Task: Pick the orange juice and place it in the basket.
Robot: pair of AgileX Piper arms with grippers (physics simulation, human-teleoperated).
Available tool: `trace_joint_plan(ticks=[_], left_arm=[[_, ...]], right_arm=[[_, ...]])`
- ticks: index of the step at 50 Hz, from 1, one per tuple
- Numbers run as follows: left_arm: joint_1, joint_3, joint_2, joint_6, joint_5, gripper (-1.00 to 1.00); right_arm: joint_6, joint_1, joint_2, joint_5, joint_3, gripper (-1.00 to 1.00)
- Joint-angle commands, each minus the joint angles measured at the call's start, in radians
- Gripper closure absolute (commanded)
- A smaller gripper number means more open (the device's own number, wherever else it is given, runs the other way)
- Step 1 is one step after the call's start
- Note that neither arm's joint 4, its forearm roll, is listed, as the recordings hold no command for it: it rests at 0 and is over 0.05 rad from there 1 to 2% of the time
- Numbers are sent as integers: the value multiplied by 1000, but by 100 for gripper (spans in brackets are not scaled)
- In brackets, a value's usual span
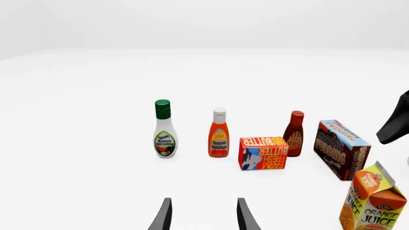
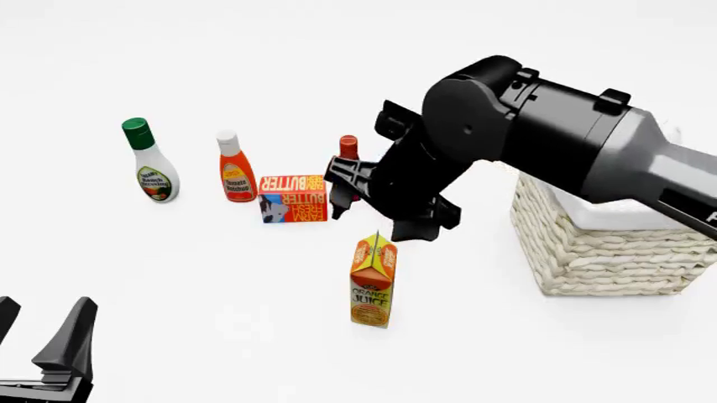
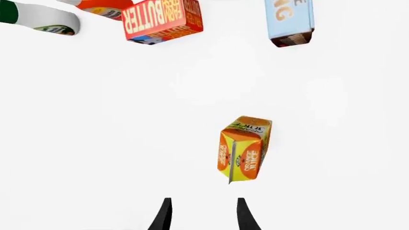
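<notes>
Orange and yellow, the orange juice point(image 2: 374, 280) stands upright on the white table point(image 2: 224, 277), alone in the near middle, and your right gripper point(image 3: 201, 213) hangs above it, looking down on its gabled top. In the right wrist view the carton point(image 3: 244, 148) sits ahead of the fingertips and a little off their line; the two fingers are parted with nothing between them. Your left gripper point(image 2: 39, 332) waits low at the near left edge, well apart from the carton, its fingers spread and empty too.

Behind the juice you have the butter box point(image 2: 294, 198) and, beside it, a dark red bottle point(image 2: 346, 151) partly hidden by the right arm point(image 2: 538, 138). Further left stand the ketchup bottle point(image 2: 234, 168) and the ranch dressing bottle point(image 2: 147, 161). A chocolate pudding box point(image 1: 341, 148) shows in the left wrist view near the juice point(image 1: 374, 203); the arm covers it from the front. The basket point(image 2: 599, 243) sits to the right of the carton, well apart, with bare table between them.
</notes>
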Motion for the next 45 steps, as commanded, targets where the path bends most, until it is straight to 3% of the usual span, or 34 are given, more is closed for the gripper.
trace_joint_plan(ticks=[1, 24, 45], left_arm=[[0, 0, 0, 0, 0, -100], [0, 0, 0, 0, 0, -100], [0, 0, 0, 0, 0, -100]], right_arm=[[-13, 3, 46, 56, -58, -100], [-56, -17, 144, 174, -189, -100], [-88, -41, 173, 178, -165, -100]])
